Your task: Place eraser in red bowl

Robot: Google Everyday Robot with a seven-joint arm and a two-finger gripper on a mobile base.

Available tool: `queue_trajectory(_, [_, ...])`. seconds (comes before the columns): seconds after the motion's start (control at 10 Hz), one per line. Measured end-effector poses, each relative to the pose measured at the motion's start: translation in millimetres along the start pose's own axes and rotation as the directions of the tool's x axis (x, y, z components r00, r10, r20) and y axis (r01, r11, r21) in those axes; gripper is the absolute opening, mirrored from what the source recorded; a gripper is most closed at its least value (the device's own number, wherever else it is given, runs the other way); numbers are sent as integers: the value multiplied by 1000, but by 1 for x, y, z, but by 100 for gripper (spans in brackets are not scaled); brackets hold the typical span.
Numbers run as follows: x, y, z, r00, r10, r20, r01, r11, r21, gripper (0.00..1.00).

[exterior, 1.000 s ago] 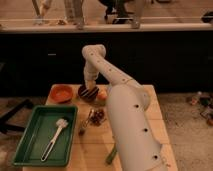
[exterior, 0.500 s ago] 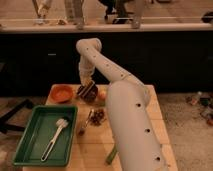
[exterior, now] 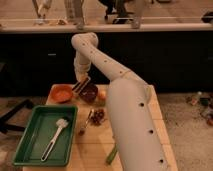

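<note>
My gripper (exterior: pixel 81 79) hangs at the back of the wooden table, above the gap between two bowls. It is shut on the eraser (exterior: pixel 81 85), a dark block with pale stripes that is held tilted. The red bowl (exterior: pixel 62 93) sits just left of and below the eraser, and looks empty. A dark brown bowl (exterior: pixel 90 93) sits just to the right of it.
A green tray (exterior: pixel 35 145) holding a white brush (exterior: pixel 56 134) fills the front left of the table. A small orange object (exterior: pixel 102 94) lies right of the dark bowl. A spoon with a dark lumpy item (exterior: pixel 95 117) is at mid-table. My white arm (exterior: pixel 130 120) covers the right side.
The gripper with the eraser has shifted left, from over the dark bowl towards the red bowl. The arm's upper joint has swung left too.
</note>
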Motion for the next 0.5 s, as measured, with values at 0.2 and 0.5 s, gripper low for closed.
queue_trajectory(0.2, [-8,-7,-4,999,-7,40,6,1000,27,0])
queue_trajectory(0.5, [-22,-17,-7,997,-31,73,28,998,51,0])
